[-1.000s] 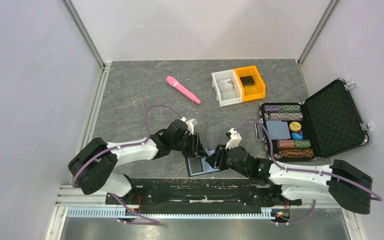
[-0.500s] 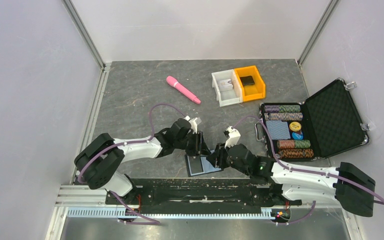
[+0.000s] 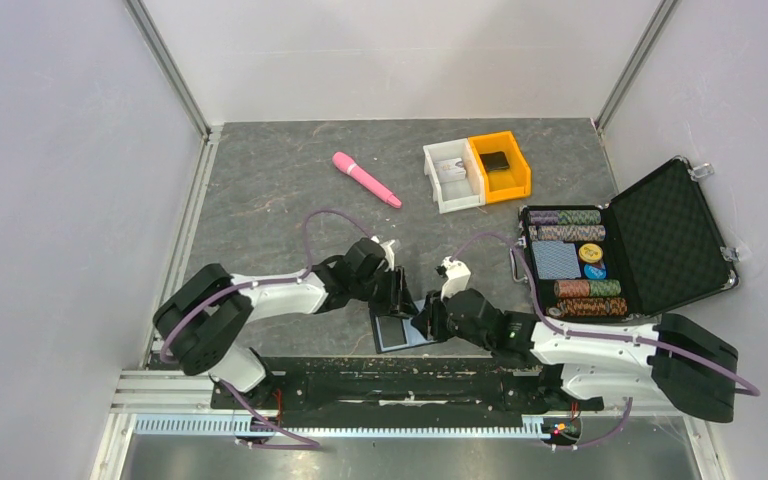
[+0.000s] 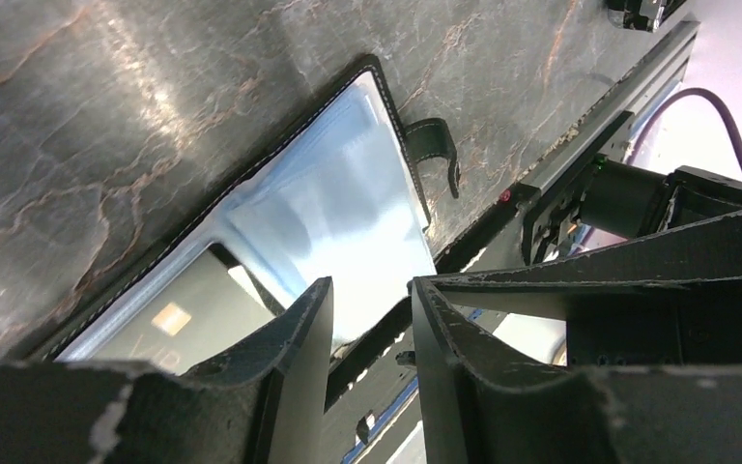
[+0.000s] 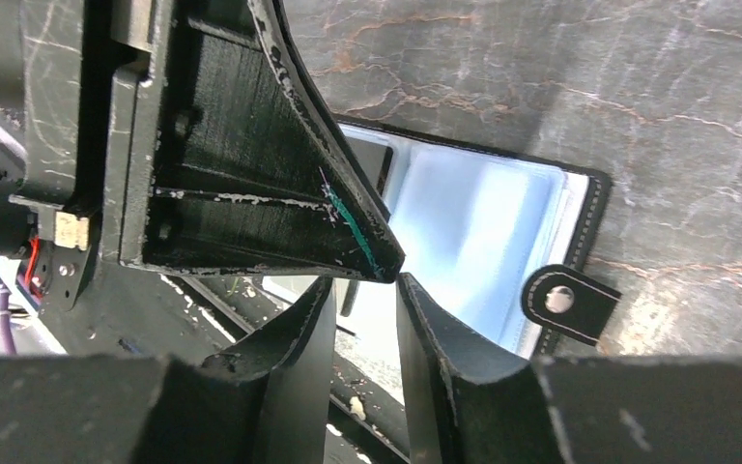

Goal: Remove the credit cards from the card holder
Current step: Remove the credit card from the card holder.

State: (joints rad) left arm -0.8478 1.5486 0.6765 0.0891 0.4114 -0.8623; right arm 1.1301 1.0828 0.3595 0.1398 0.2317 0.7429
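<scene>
Card holder (image 3: 397,334) lies open near 6 o'clock; left gripper (image 3: 402,302) over its 12 o'clock edge, right gripper (image 3: 424,323) at its 3 o'clock, both jaws narrowly parted, holding nothing

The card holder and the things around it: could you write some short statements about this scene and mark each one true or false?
1. The card holder lies open on the table. True.
2. The briefcase is closed. False: its lid stands open and the poker chips show.
3. The pink wand lies in the orange bin. False: it lies on the table, left of the white bin.
4. The left fingers and the right fingers are both close to the card holder. True.
5. The tab is snapped shut. False: it sticks out free from the edge.
</scene>
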